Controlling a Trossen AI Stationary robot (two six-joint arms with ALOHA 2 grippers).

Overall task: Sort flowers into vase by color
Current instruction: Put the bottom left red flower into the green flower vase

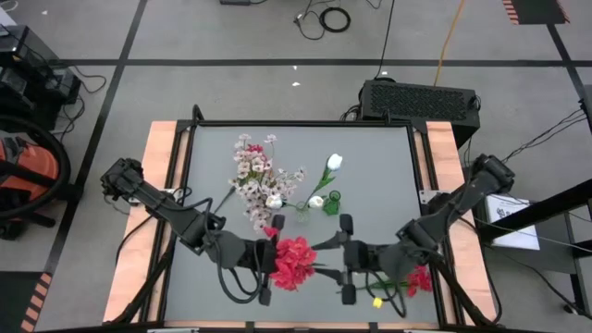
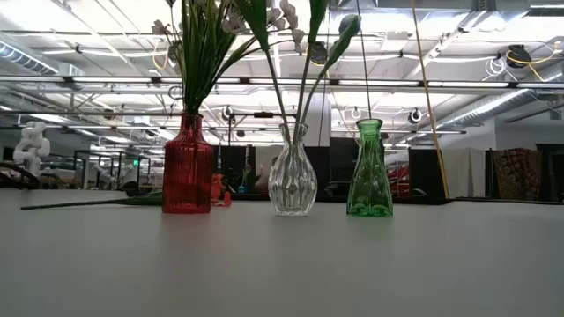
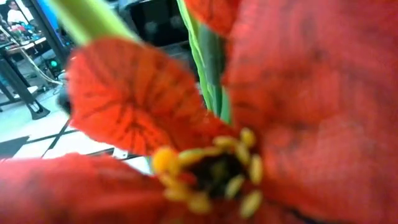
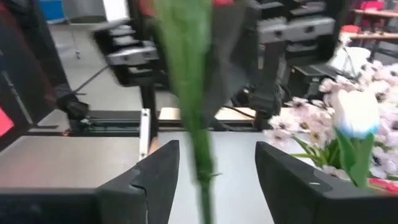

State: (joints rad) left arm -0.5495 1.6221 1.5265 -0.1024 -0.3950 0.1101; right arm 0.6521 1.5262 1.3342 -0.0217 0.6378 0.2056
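Flowers are what we sort here, and three vases stand in a row near the middle of the surface (image 1: 213,148): a red vase (image 2: 187,165), a clear vase (image 2: 292,183) and a green vase (image 2: 369,173). From above we count one bunch of pinkish-white blossoms (image 1: 256,176) leaning out of the red vase, and three white buds (image 1: 334,162) on green stems around the clear and green vases.

Nearer the front edge, one red flower (image 1: 294,262) sits between the two arms. The left end effector (image 1: 265,260) is closed on it; in the left wrist view red petals and yellow stamens fill nearly everything we see. The right end effector (image 1: 347,259) stands with its fingers (image 4: 152,177) apart, and a green stem (image 4: 196,124) runs between them without either finger clearly touching it. A second red flower (image 1: 419,279) lies close under the right arm near the front right corner, with a small yellow piece (image 1: 377,302) beside it.

One long green leaf (image 2: 88,202) lies flat on the surface beside the red vase in the low view.

Around the surface we see a black box (image 1: 421,100) behind the far edge, coiled cables (image 1: 328,18) on the floor and an orange and black machine (image 1: 28,171) at the left. The vases and the blossom bunch stand just behind the two end effectors.
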